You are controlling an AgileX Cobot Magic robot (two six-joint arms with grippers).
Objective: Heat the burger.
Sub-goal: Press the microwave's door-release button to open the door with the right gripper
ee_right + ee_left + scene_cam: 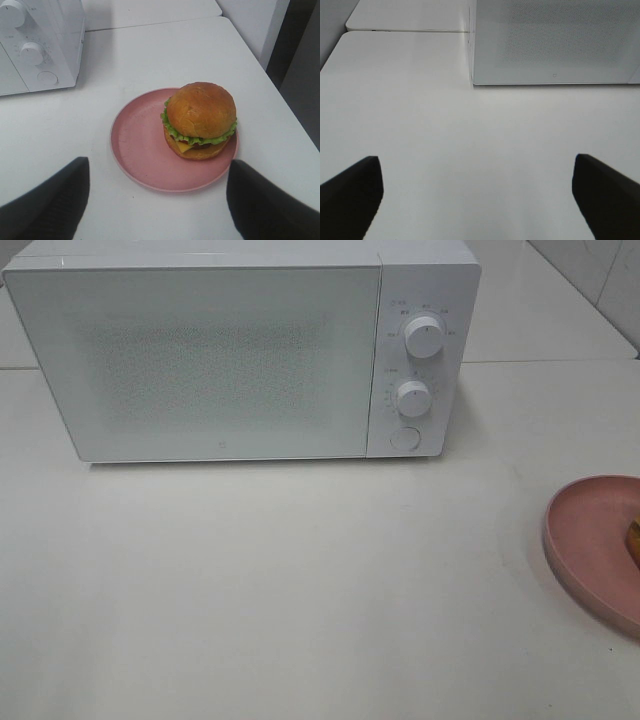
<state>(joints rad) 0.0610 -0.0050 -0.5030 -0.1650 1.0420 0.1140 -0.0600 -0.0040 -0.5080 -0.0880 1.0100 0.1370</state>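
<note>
Closed microwave (220, 360) in upper frame, burger (200, 120) on plate (590, 540) at right edge, left gripper (477, 195) and right gripper (157, 200) spread wide, empty

My gripper (475, 159) hangs over the white table (420, 110) with its two dark fingers (355, 195) spread wide, and only bare tabletop shows between them. Ahead of me stands the microwave (555, 45). Its door (487, 55) is shut, with a speckled window (570, 30) filling most of it and a tiny mark (554, 76) near the door's lower edge. One front corner of the microwave is in sight, well clear of my fingers. Beyond it, a thin seam (410, 31) divides this table from a second table (405, 15) butted against it.
</note>
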